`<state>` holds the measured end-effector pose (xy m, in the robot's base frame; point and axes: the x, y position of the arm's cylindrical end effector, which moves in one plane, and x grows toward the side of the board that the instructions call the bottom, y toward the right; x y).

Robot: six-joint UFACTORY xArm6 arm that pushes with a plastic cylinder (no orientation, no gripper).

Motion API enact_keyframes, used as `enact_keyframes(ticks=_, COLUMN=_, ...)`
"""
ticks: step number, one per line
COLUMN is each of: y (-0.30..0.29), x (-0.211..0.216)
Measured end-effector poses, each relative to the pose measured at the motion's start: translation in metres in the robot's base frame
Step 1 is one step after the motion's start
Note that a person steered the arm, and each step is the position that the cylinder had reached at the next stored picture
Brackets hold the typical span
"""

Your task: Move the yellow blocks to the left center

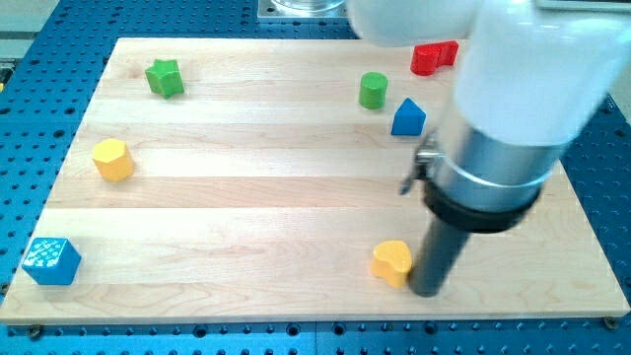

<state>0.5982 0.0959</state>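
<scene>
Sitting near the view's bottom, the yellow heart (391,262) touches the tip (428,290) on its right. The yellow hexagon (113,160) rests at the board's (246,197) left. The arm has no fingers, only the rod.

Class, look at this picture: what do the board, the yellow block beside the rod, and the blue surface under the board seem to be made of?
Board: pale wood, smooth matte finish; grain and plank seams show.
Yellow heart-shaped block, just left of my tip: probably painted wood or plastic; even colour, soft sheen.
Blue surface: likely a rubbery or plastic mat; regular dot pattern, though the material is not certain.
</scene>
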Motion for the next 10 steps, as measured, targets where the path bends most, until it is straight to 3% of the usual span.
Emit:
enact_keyframes(ticks=3, y=-0.079, x=-0.037)
enact_keyframes(ticks=4, y=-0.144, x=-0.053)
enact_keyframes(ticks=6, y=-0.081, x=-0.047)
enact_keyframes(ticks=7, y=-0.119, x=-0.069)
enact_keyframes(ticks=10, y=-0.145, x=-0.132)
